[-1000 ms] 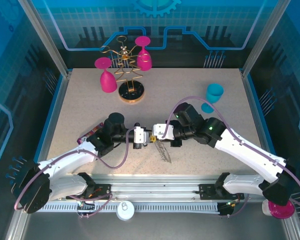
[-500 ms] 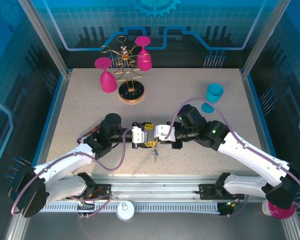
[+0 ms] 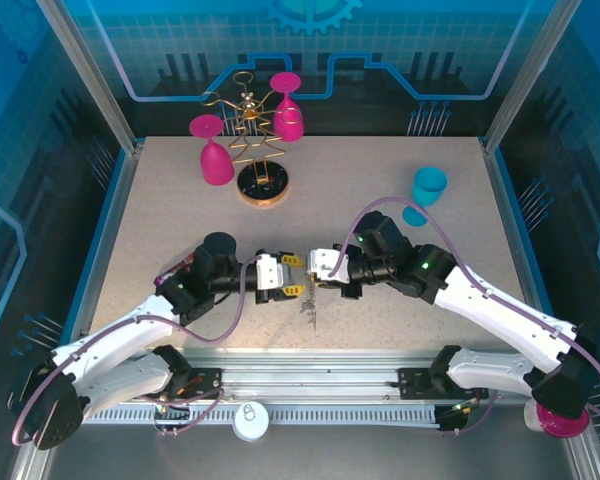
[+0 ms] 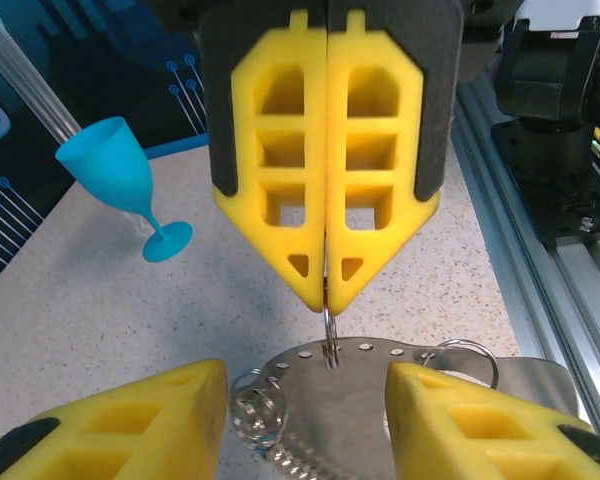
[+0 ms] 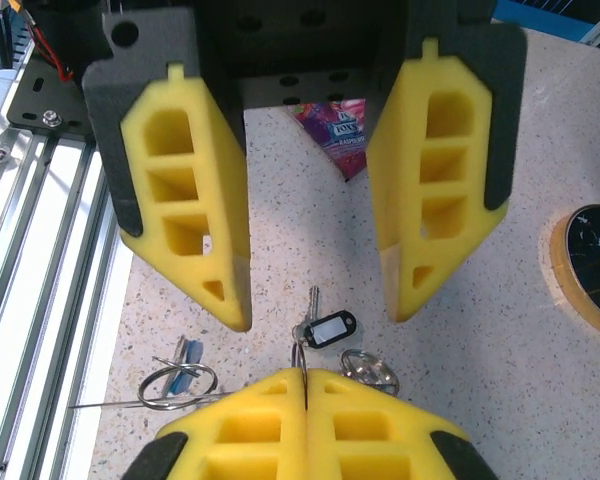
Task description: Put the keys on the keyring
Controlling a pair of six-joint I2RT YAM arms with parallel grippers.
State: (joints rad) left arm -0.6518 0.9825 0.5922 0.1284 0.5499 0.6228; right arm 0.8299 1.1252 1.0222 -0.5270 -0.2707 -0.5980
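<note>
Just beyond the near rail, the two pincers meet tip to tip at mid-bench. The right pincer (image 4: 327,295) is clamped on a thin metal ring (image 4: 328,335) hooked into a holed metal plate (image 4: 365,405), while the left pincer (image 5: 320,312) gapes wide around it, touching nothing. Below them hang the dark-rimmed oval key (image 5: 330,328) tag and, nearer the rail, the blue-headed key (image 5: 185,352) — a stretch of beaded keyring (image 4: 292,462) shows by the plate. Farther out, open bench (image 3: 160,220) runs to both side edges, with the blue glass (image 3: 428,186) and gold rack (image 3: 255,150) near the far edge.
</note>
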